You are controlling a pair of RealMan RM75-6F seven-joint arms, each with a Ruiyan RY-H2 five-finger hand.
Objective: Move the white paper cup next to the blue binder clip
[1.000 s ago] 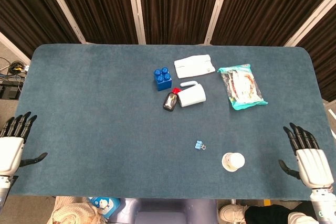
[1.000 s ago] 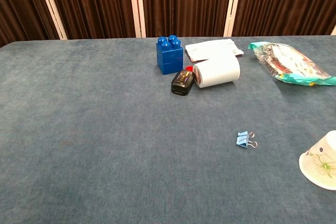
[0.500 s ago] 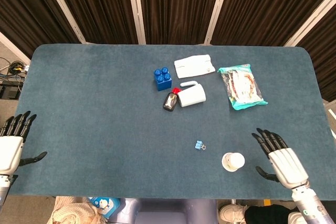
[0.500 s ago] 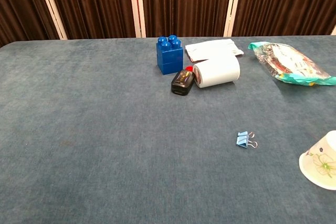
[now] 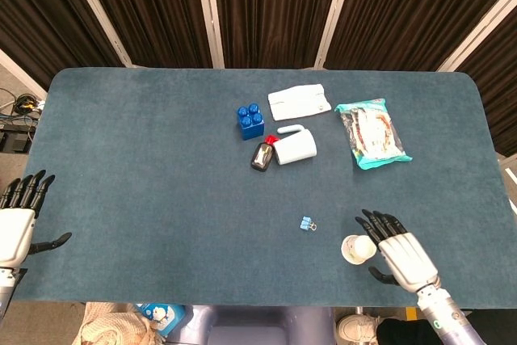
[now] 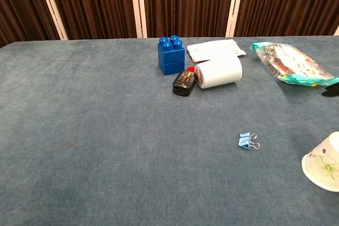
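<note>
The white paper cup stands upside down near the table's front right, its floral print facing the chest view. A small blue binder clip sits on the cloth a short way to its left and slightly farther back. My right hand hovers just right of the cup, fingers spread and holding nothing; only a dark fingertip shows at the chest view's right edge. My left hand hangs open off the table's front left corner.
Mid-table stand a blue toy brick, a dark bottle with red cap and a white mug on its side. Behind them lies a white packet, and a teal snack bag lies to the right.
My right hand has travelled left from over the table's front right corner to just beside the cup. The left hand, cup and clip have not moved.
</note>
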